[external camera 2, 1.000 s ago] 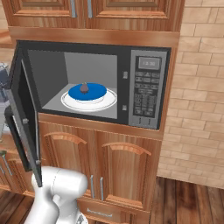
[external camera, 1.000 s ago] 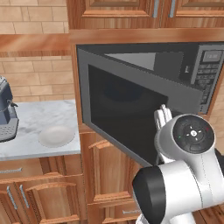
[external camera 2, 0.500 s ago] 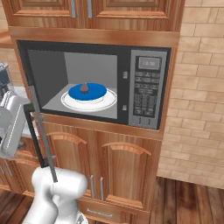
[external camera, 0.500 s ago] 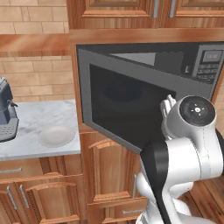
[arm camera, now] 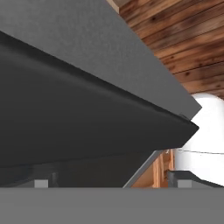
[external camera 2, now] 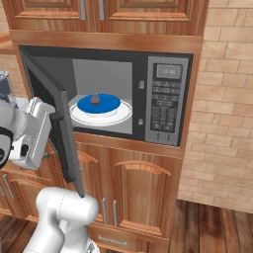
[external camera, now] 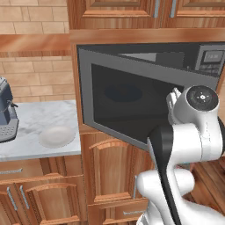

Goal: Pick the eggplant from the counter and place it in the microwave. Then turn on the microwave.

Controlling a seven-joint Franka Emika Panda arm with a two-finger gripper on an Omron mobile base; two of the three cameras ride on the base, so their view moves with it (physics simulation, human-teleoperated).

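The eggplant (external camera 2: 96, 100) lies on a blue plate (external camera 2: 111, 104) on the white turntable inside the microwave (external camera 2: 165, 101). The dark glass microwave door (external camera 2: 63, 131) stands partly open, swung out toward me. My gripper (external camera: 174, 97) is open and holds nothing; its fingers rest against the door's outer face near the free edge. In the right base view the hand (external camera 2: 35, 129) sits just left of the door. The hand view looks along the dark door (arm camera: 78, 113) from very close. The marbled counter (external camera: 30, 123) lies to the left of the microwave.
A white plate (external camera: 56, 136) sits on the counter, with a grey coffee machine (external camera: 6, 116) at its far left. Wooden cabinets (external camera 2: 133, 188) run below the microwave and more hang above. A brick wall (external camera 2: 227, 99) stands to the right, over wooden floor (external camera 2: 212, 227).
The door has swung further toward shut, with my hand moving along behind it. The gripper has stayed open. The eggplant has not moved.
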